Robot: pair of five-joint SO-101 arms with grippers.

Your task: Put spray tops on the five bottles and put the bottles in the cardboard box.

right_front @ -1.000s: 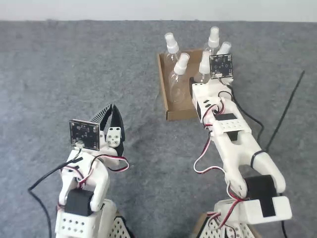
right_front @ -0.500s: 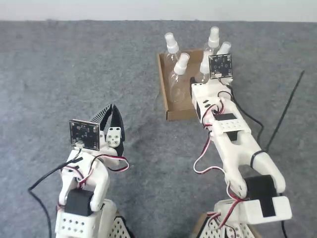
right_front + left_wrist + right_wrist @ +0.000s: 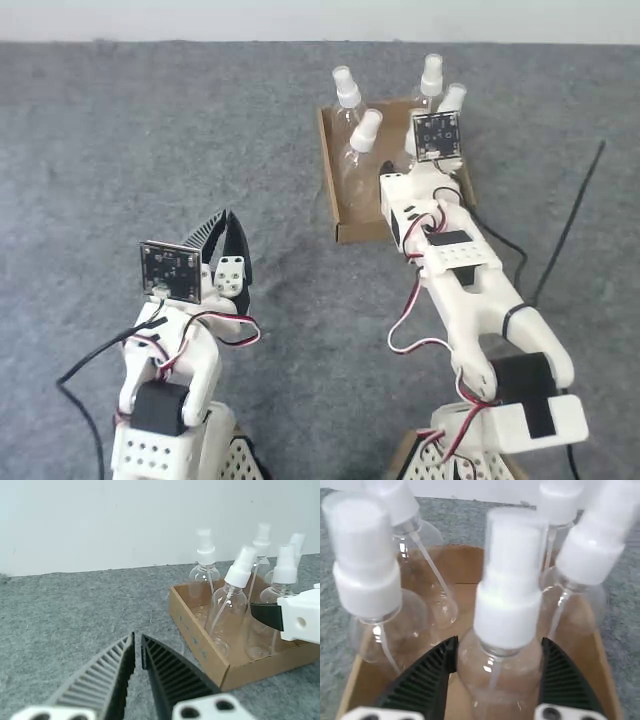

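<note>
Closest in, the left gripper (image 3: 138, 639) hangs over the grey table (image 3: 150, 130), well apart from the box. Its black ribbed jaws are shut together and hold nothing. The table has a fuzzy top, like carpet.

Farther out, the right gripper (image 3: 498, 645) is down inside the box (image 3: 328, 190). Its jaws sit on each side of one bottle (image 3: 500, 685) and are part open around its round belly, just under the neck. The bottle stands up straight on the box floor.

The bottle is clear plastic, round and smooth. It looks empty, so I think it is very light. Smooth plastic can slip, and a thin wall may give a bit if squeezed hard. A soft, even squeeze should do. The round belly, where the gripper is, looks like the best place to hold.

The spray top (image 3: 512, 580) is white and hard, shaped like a little tube. A thin straw runs down from it inside the bottle. The top is small and might turn or pop off, so I would not hold there.

The box is brown cardboard, low and open on top. Its thin walls could bend if bumped.

Behind stand four more bottles (image 3: 360, 150), all with white tops, and they seem to be in the box too. They are close together and tall for their width, so a nudge could tip them.
</note>
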